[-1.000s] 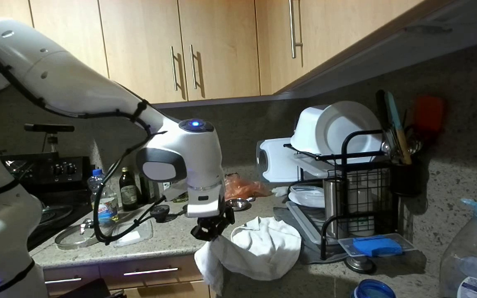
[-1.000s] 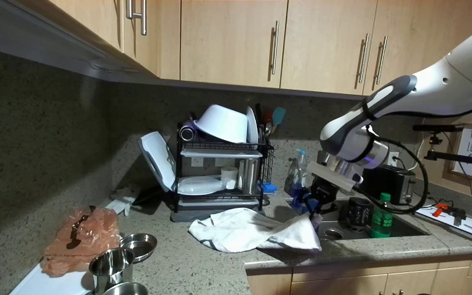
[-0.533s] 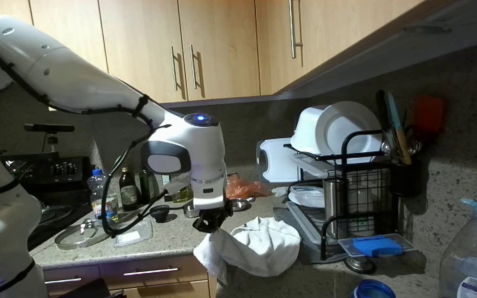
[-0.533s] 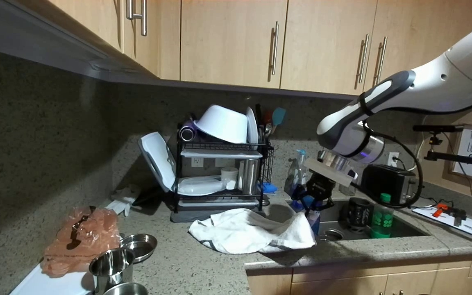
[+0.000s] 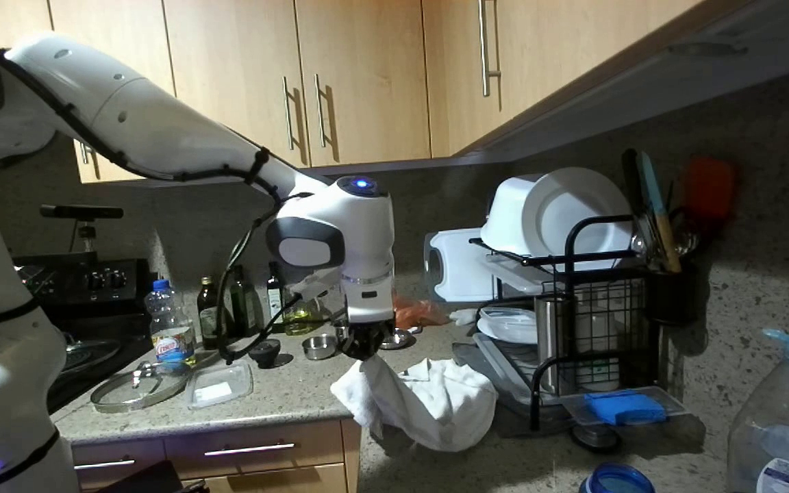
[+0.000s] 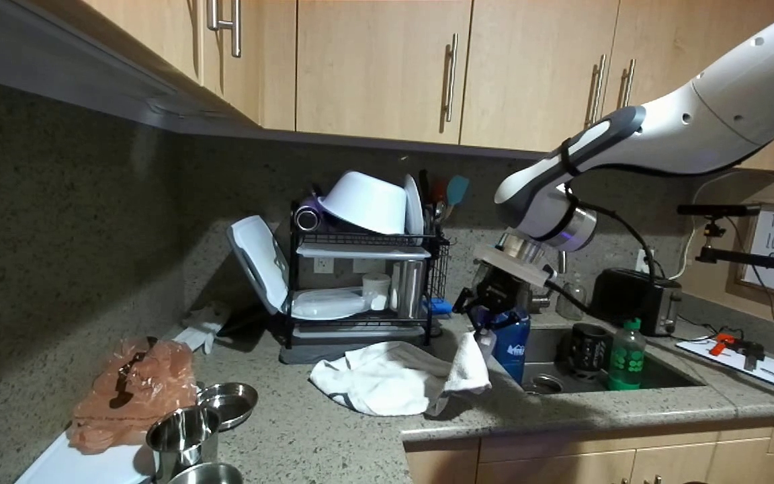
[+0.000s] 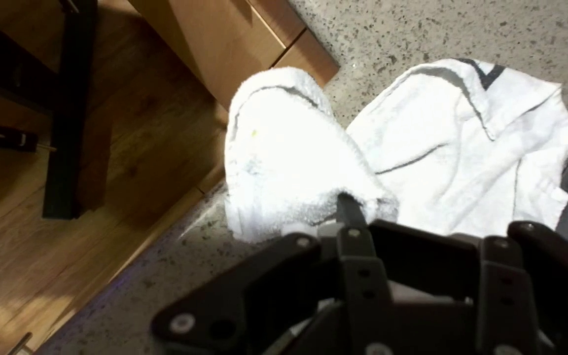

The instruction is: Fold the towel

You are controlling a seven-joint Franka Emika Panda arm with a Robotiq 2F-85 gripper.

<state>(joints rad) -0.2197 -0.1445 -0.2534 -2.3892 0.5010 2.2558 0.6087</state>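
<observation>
The white towel [image 5: 453,404] lies crumpled on the counter, and it also shows in an exterior view [image 6: 380,380] and in the wrist view [image 7: 461,162]. My gripper [image 5: 361,355] is shut on one end of it, also seen in an exterior view [image 6: 480,327]. That end is lifted above the counter and hangs down from the fingers near the counter's front edge. The rest of the towel stays on the counter. In the wrist view my fingertips [image 7: 349,207] press into the raised fold; part of the grip is hidden by the fingers.
A black dish rack [image 6: 360,329] with plates and a bowl stands behind the towel. A blue bottle [image 6: 512,346] stands by the sink [image 6: 669,376], close to my gripper. Metal pots [image 6: 182,440] and an orange bag [image 6: 138,396] lie along the counter.
My gripper has risen and moved toward the towel's resting part, carrying the held end with it. The held end now hangs more steeply over the counter.
</observation>
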